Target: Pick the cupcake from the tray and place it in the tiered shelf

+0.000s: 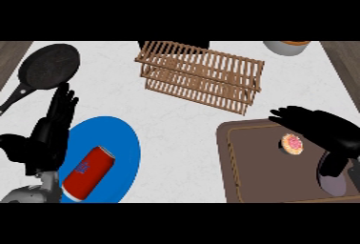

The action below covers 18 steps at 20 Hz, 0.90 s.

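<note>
Cupcake [293, 143] upright on tray [246, 162], top up; right robot hand [320, 126] above, fingers apart.

The counter [183, 128] is white with faint grey marbling. The tray [260, 171] is dark brown, the cupcake [293, 143] pink and orange on top. The shelf [200, 76] is light brown wood. A red can [87, 172] with blue marking lies on a blue plate [116, 143]. The pan [45, 66] is black, as are both hands [316, 126].
</note>
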Motion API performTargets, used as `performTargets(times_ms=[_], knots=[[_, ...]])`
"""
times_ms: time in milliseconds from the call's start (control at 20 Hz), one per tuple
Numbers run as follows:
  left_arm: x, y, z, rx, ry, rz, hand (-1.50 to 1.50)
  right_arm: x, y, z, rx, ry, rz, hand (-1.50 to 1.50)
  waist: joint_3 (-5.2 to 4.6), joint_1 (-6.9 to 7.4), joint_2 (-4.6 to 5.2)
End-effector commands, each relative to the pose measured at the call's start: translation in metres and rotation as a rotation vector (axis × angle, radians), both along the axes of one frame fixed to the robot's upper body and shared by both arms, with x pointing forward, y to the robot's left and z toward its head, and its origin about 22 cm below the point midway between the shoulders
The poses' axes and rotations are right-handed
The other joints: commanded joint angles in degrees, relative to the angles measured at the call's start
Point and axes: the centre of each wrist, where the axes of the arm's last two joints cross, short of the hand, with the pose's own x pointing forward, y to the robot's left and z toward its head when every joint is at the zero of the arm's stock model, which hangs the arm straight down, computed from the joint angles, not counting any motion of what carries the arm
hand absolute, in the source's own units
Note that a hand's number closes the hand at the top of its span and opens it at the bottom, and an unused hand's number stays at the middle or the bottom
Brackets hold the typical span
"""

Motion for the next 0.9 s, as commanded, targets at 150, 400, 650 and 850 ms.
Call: performTargets(times_ms=[150,400,650,850], knots=[[0.003,0.007,-0.011,-0.005,-0.007,-0.004,0.00,0.008,-0.006,-0.035,0.042,0.007,-0.003,-1.50,-0.01,0.06,0.03],[0.008,0.028,0.000,-0.003,-0.001,0.024,0.00,-0.005,-0.015,-0.030,0.063,0.000,0.035,-1.50,-0.02,-0.19,-0.05],[0.003,-0.002,-0.008,-0.003,-0.005,0.005,0.00,0.018,0.001,-0.040,0.048,0.013,0.019,-1.50,-0.01,-0.01,-0.03],[-0.005,0.019,0.011,0.002,0.005,0.014,0.00,0.014,0.002,-0.053,0.008,0.052,0.017,-1.50,-0.01,0.07,-0.06]])
